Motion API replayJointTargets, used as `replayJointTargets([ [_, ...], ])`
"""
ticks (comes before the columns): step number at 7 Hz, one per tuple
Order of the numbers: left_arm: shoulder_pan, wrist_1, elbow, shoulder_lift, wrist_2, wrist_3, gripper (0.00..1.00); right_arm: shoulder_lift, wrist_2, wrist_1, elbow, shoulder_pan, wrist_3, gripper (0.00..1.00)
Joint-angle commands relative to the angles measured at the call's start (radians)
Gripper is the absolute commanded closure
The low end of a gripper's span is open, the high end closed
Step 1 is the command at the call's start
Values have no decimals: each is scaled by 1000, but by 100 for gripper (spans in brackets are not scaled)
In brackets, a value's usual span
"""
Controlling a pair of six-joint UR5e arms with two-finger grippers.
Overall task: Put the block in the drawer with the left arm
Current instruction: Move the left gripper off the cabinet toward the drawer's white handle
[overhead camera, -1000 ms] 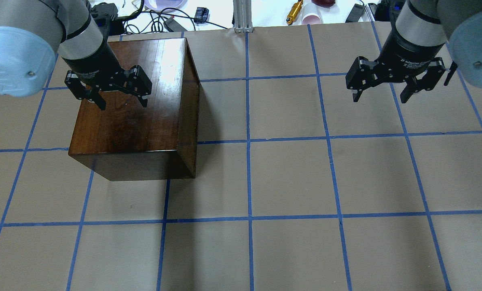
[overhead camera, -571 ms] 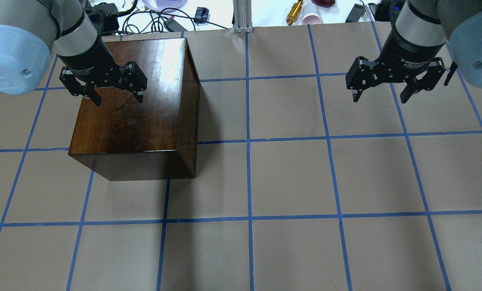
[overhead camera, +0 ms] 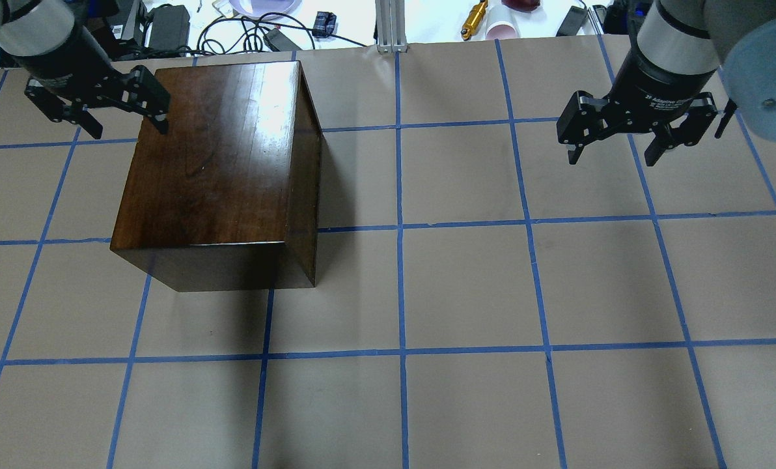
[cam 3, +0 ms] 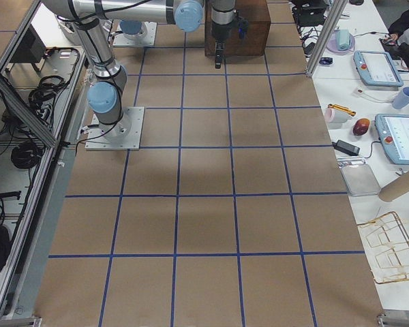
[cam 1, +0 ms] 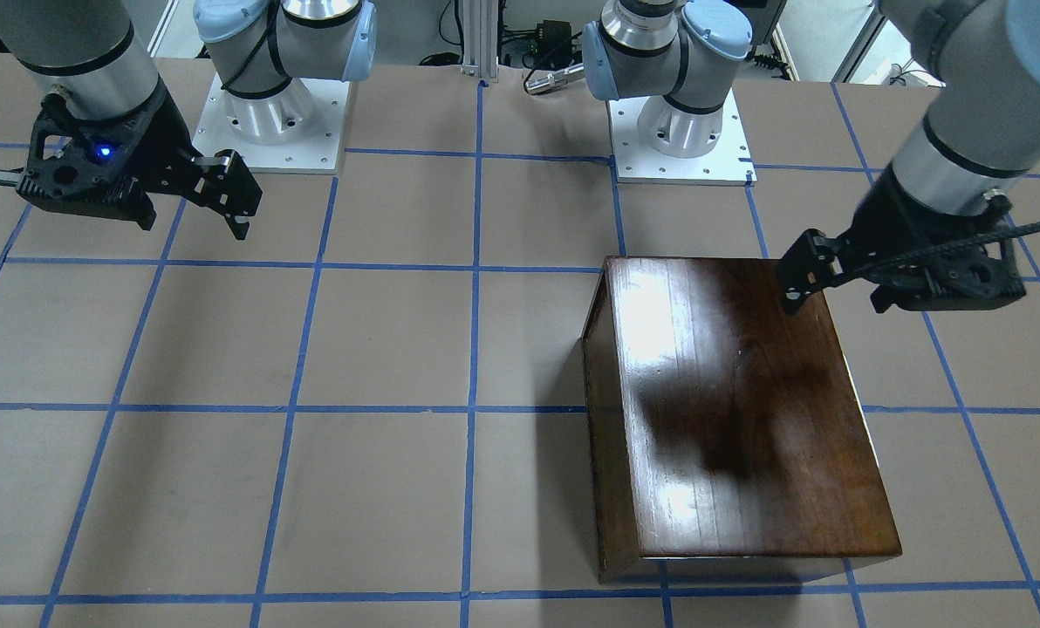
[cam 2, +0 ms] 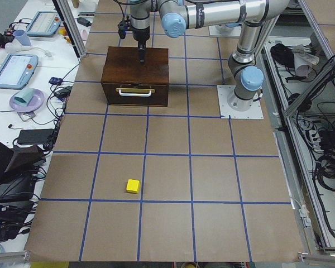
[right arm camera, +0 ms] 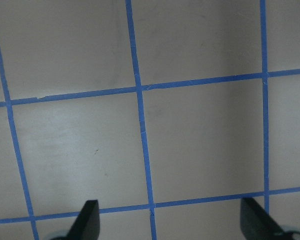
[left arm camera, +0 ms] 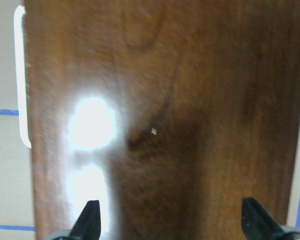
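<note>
On the taped table (overhead camera: 466,286), the left claw (overhead camera: 126,127) is held wide open, empty, above the box (overhead camera: 212,163); the block (cam 2: 133,186) is seen well apart from it. The drawer (cam 2: 135,92) is shut, so placing could be blocked.

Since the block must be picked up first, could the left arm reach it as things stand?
Probably yes: the left gripper hangs open above the box, and nothing stands between it and the block.
</note>
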Motion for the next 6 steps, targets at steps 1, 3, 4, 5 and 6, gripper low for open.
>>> replayJointTargets([
  [1, 146, 2, 69, -58, -5, 212, 0, 0, -2, 0, 1, 0, 0, 0],
  [3, 258, 54, 85, -145, -95, 337, 0, 0, 0, 0, 0, 0, 0, 0],
  [4, 280, 85, 85, -185, -107, 366, 0, 0, 0, 0, 1, 0, 0, 0],
  [5, 280, 87, 85, -213, -134, 366, 0, 0, 0, 0, 0, 0, 0, 0],
  [6, 280, 85, 79, -238, -198, 366, 0, 0, 0, 0, 0, 0, 0, 0],
])
